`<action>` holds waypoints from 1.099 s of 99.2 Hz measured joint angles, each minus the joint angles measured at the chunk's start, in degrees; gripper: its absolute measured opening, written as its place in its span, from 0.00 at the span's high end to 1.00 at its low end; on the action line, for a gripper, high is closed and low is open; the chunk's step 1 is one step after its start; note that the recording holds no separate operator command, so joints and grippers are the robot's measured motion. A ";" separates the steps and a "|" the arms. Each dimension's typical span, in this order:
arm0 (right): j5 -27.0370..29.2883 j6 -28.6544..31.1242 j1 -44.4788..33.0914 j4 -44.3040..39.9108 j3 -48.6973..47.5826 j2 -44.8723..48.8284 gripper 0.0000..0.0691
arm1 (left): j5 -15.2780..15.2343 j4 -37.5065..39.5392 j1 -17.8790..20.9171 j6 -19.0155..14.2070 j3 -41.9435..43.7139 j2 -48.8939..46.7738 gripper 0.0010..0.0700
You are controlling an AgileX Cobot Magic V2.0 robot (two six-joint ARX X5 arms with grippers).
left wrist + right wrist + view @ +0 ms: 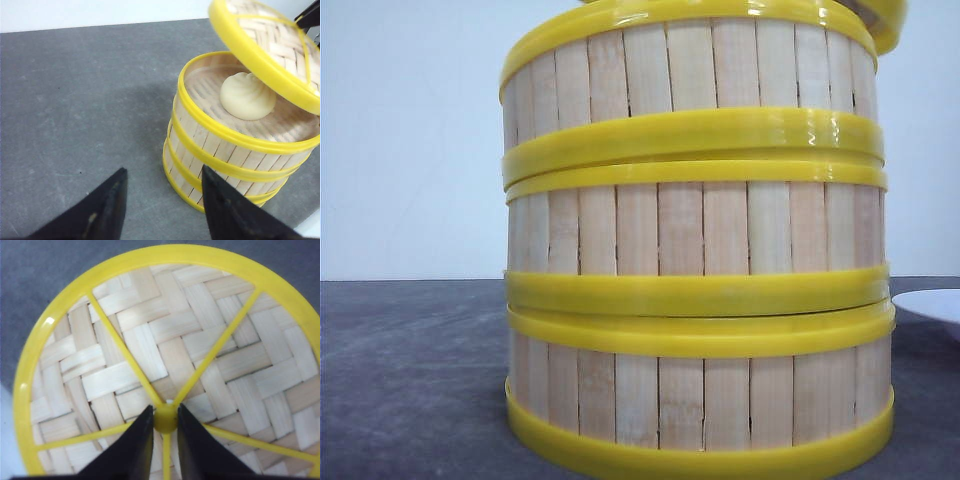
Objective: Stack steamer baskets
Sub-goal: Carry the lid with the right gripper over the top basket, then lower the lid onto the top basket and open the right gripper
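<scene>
Stack of three steamer baskets (pixel 695 260) on grey surface (pixel 75 100), bun (pixel 247 95) in the top one. Lid (pixel 170 355) held tilted above at 2 o'clock, right jaws (pixel 165 427) pinched on its hub. Left jaws (pixel 162 200) parted, empty. Step judged: capping; lid to be levelled, centred, lowered

Steamer baskets (pixel 695 240): pale wood slats, glossy yellow plastic rims.

Black fingers, both wrists
L fingers (pixel 100 210): matte black, broad wedges w/ pale scuff marks. R fingers (pixel 142 447): same black, smooth, tapering to narrow tips; no cables/screws in view.
</scene>
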 joint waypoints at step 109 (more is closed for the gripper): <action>0.07 -0.02 3.63 1.25 0.00 7.23 0.92 | 0.00 -0.17 0.00 -0.57 0.00 0.00 0.62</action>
